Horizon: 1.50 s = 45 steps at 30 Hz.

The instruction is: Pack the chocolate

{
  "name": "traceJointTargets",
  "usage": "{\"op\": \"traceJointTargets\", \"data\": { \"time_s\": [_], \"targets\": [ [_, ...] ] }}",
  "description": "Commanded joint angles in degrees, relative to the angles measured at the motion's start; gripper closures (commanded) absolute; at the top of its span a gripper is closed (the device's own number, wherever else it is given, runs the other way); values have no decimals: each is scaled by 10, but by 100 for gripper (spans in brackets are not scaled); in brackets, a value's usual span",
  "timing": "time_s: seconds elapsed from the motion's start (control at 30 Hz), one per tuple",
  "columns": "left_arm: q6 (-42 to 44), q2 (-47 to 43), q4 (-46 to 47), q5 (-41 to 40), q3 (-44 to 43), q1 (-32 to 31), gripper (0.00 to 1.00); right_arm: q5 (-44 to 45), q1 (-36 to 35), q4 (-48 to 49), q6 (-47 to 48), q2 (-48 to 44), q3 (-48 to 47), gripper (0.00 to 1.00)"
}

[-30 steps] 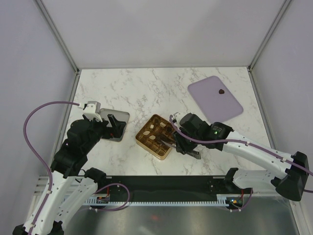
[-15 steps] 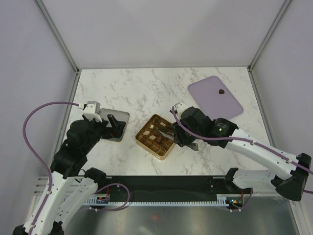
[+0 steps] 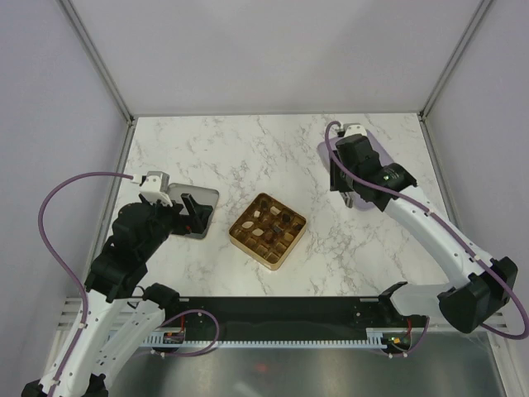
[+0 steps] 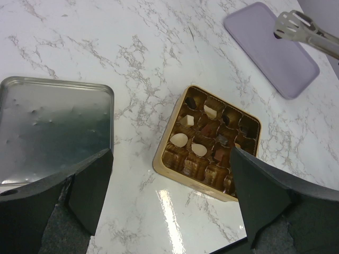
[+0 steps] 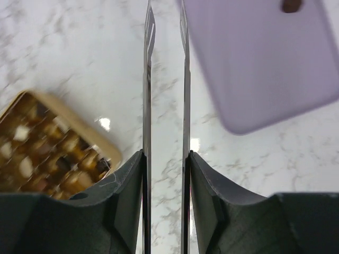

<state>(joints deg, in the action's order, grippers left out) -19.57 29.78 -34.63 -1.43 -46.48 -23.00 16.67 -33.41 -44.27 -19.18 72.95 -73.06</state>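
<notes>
The gold grid tray [image 3: 248, 246] sits mid-table with several brown, tan and cream chocolate pieces [image 4: 179, 139] in its cells. One more dark chocolate [image 5: 290, 5] lies on the lilac board [image 5: 259, 63]. My right gripper [image 5: 165, 159] is shut on metal tongs [image 5: 147, 79], whose blades stand apart with nothing between them. It hovers between the tray [image 5: 79, 129] and the board's near-left corner. My left gripper [image 4: 172, 211] is open to the left of the tray, holding nothing.
A silver tin lid [image 4: 53, 127] lies left of the tray, under my left gripper [image 3: 194, 217]. The lilac board [image 3: 388, 153] is at the back right, partly covered by my right arm [image 3: 364, 165]. Walls close off the back and both sides.
My right gripper, still holding the tongs, has lifted away from the tray and swung back and right to the lilac board. The left arm has not moved.
</notes>
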Motion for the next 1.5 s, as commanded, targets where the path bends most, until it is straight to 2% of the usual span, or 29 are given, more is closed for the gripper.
{"op": "traceJointTargets", "data": {
  "time_s": [0.0,0.27,0.37,0.77,1.27,1.47],
  "targets": [
    [4,-5,7,0,2,-3,0,83,74,30,5,22,-30,54],
    [5,-3,7,2,3,-3,0,20,235,81,13,123,-51,51],
    [5,-2,6,2,3,-3,0,-6,262,93,13,158,-57,50],
    [4,2,7,-3,3,-3,0,-41,317,131,36,242,-72,45],
    [4,1,6,-8,3,-3,0,-66,326,155,38,314,-99,45],
    [4,2,6,-8,3,-3,0,-76,326,157,38,315,-99,48]
  ]
}}
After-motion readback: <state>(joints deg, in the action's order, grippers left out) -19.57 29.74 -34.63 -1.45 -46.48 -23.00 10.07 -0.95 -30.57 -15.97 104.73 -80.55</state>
